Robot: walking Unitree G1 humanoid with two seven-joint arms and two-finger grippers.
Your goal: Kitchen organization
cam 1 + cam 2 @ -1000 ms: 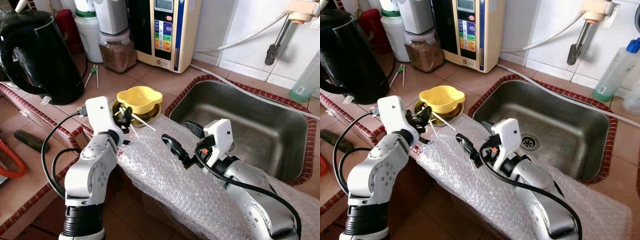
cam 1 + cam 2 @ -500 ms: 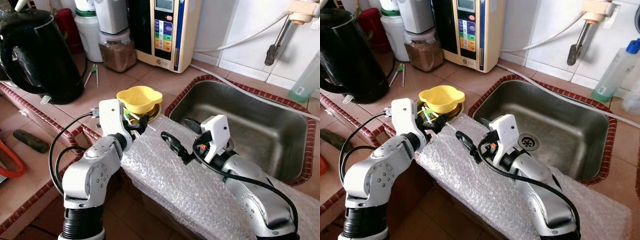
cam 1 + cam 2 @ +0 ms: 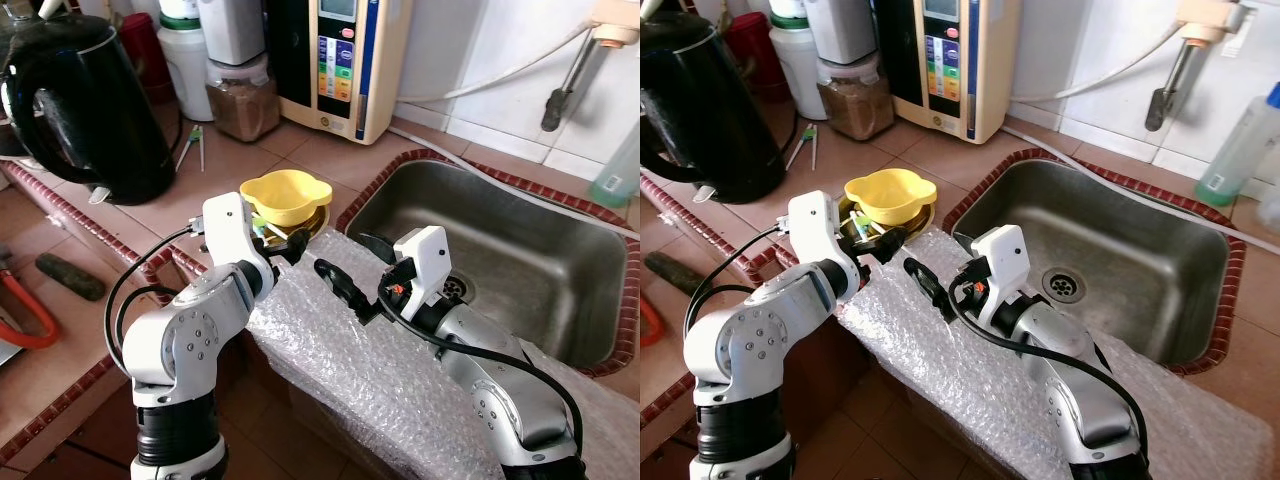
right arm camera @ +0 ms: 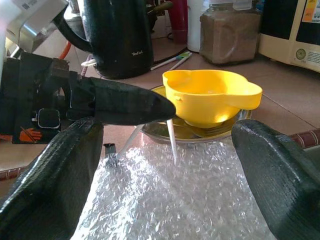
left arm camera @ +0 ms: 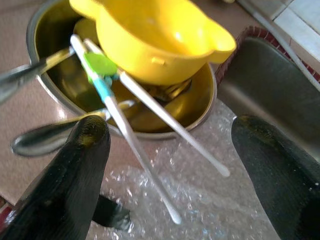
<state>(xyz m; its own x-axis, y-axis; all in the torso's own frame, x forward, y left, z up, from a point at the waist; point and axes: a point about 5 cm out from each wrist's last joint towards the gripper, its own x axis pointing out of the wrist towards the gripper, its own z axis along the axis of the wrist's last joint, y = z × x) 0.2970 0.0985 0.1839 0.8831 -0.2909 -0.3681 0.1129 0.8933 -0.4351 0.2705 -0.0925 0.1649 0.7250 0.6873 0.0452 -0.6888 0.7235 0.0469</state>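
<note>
Chopsticks (image 5: 150, 115) overhang the steel bowl (image 5: 45, 75); the spread, empty left gripper (image 3: 293, 243) could tip the yellow funnel (image 3: 283, 192) closing

A yellow bowl (image 3: 887, 194) sits centre-left, beside the sink (image 3: 1120, 240). Both grippers, left (image 3: 883, 241) and right (image 3: 929, 286), hover over bubble wrap (image 3: 970, 380).

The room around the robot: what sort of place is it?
Most likely a home kitchen counter. A steel sink is set into the tiled top, a black kettle stands at the left, and a yellow bowl sits in a metal bowl with utensils.
</note>
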